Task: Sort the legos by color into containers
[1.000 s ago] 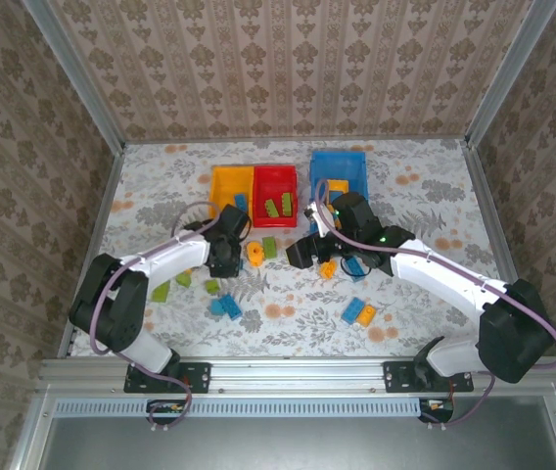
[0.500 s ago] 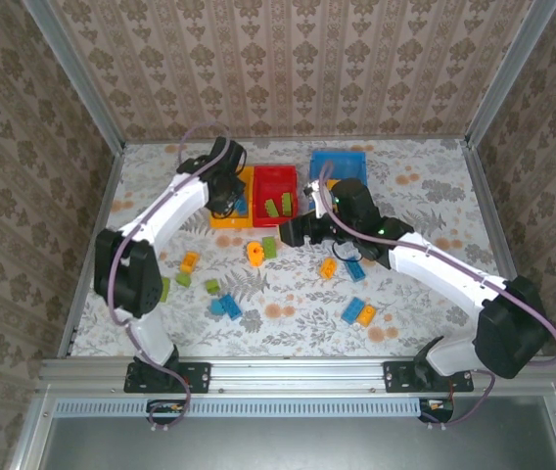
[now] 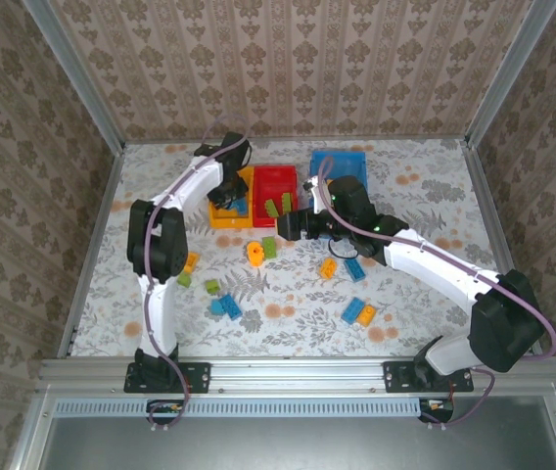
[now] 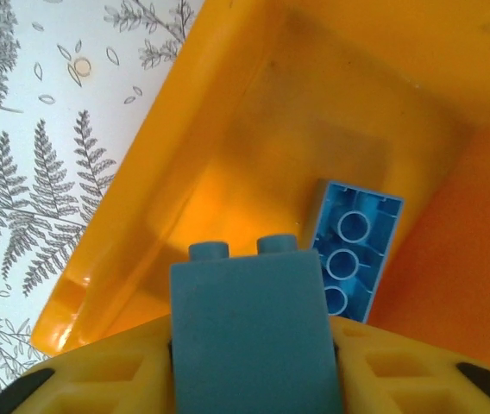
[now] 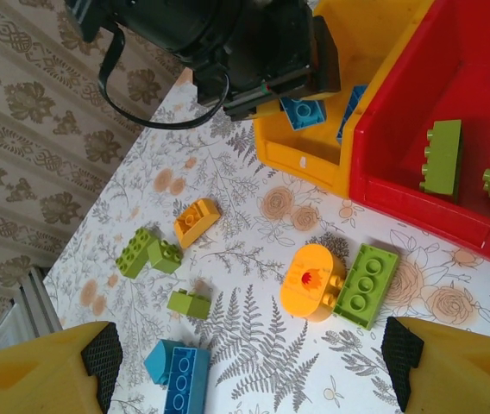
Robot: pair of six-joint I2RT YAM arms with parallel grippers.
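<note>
Left gripper (image 3: 226, 195) was clamped on one blue brick (image 4: 249, 336) over the yellow bin (image 4: 167, 155), with one loose blue brick (image 4: 357, 250) inside. Right gripper (image 5: 245, 366) fingers were spread wide. Red bin (image 5: 478, 52) held two green bricks (image 5: 442, 157).

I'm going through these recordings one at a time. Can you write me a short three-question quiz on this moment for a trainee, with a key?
1. True or false: the left gripper is shut on a blue brick above the yellow bin.
2. What colour are the bricks lying in the red bin? A blue, B green, C orange.
3. Fill in: the right gripper hovers over the table with its jaws ____.

Key: 1 true; 2 B; 3 open.
</note>
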